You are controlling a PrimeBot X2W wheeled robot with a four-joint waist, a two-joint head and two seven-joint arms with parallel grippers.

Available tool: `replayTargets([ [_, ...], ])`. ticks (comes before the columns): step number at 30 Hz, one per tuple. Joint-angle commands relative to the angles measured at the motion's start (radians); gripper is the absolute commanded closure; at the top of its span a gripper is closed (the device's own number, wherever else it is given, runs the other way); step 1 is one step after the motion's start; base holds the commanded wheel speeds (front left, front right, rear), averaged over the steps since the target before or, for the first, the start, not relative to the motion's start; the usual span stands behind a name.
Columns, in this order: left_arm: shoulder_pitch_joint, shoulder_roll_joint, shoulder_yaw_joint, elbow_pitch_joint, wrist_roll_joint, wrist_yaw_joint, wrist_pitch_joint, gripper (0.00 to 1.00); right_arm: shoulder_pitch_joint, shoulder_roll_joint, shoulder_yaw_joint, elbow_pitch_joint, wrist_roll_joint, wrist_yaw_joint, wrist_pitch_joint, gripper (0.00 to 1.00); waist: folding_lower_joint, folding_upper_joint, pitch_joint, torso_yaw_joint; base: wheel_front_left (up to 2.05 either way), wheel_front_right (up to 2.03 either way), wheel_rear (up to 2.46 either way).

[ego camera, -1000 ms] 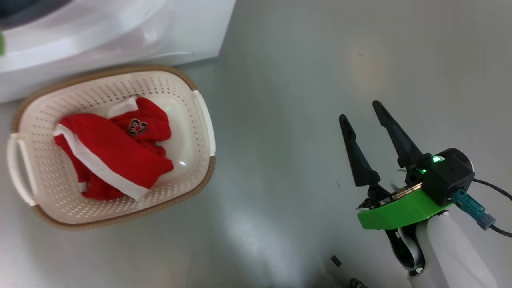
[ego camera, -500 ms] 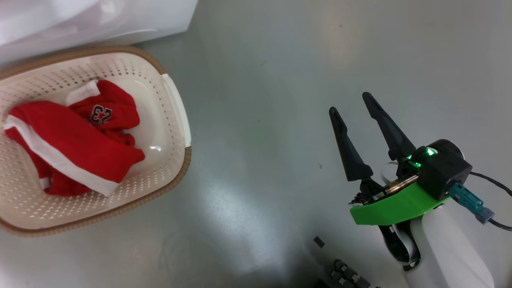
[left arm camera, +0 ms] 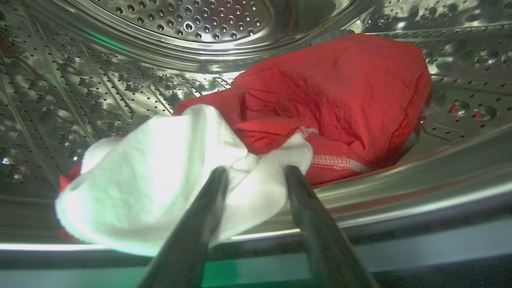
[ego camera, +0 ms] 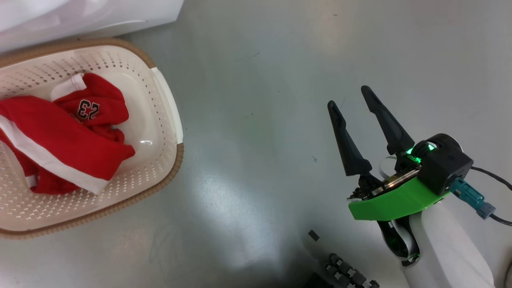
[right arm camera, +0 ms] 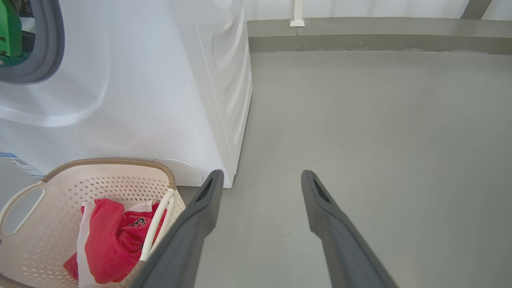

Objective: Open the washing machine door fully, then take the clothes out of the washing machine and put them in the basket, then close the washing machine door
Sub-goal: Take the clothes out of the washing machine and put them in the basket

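Grey, glossy floor (ego camera: 256, 80), running back to a pale wall (right arm camera: 360, 8) at 12 o'clock in the right wrist view. White washing machine (right arm camera: 140, 100) at 10 o'clock there. Cream basket (ego camera: 176, 160) just before it, at 9 o'clock in the head view, red clothes (ego camera: 72, 144) lying inside. Right pincer (ego camera: 348, 96) at 4 o'clock, spread wide, holding nothing, over the floor. Left pincer (left arm camera: 255, 171) inside the steel drum (left arm camera: 192, 20), fingers parted astride a fold of the white piece (left arm camera: 152, 180), tips touching it. Red garment (left arm camera: 340, 92) behind at 1 o'clock.
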Motion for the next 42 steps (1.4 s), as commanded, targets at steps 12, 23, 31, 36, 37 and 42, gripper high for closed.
replayTargets([
  [12,-0.068,0.062,-0.049,0.016,0.033,-0.031,-0.046,1.0,0.002,-0.001,0.023,-0.015,0.009,0.006,-0.006,0.0,0.0,0.0,-0.009,0.01,0.0,0.0,0.0],
  [23,-0.035,-0.019,-0.039,0.02,-0.042,-0.045,-0.204,1.0,0.017,-0.001,0.029,-0.01,-0.025,0.006,-0.006,0.0,0.0,0.0,-0.075,0.06,0.0,0.0,0.0],
  [31,0.078,-0.041,-0.016,-0.049,-0.1,-0.053,-0.287,1.0,0.032,-0.001,0.04,0.001,-0.044,0.006,-0.006,0.0,0.0,0.0,-0.139,0.083,0.0,0.0,0.0],
  [36,0.194,-0.048,0.005,-0.168,-0.14,-0.042,-0.32,1.0,0.051,-0.002,0.027,0.009,-0.058,0.006,-0.006,0.0,0.0,0.0,-0.183,0.107,0.0,0.0,0.0],
  [37,0.223,-0.051,0.01,-0.201,-0.148,-0.035,-0.323,1.0,0.056,-0.002,0.024,0.01,-0.06,0.006,-0.006,0.0,0.0,0.0,-0.193,0.111,0.0,0.0,0.0],
  [42,0.403,-0.052,0.048,-0.405,-0.187,0.016,-0.321,1.0,0.073,-0.004,0.015,0.022,-0.067,0.006,-0.006,0.0,0.0,0.0,-0.247,0.123,0.0,0.0,0.0],
])
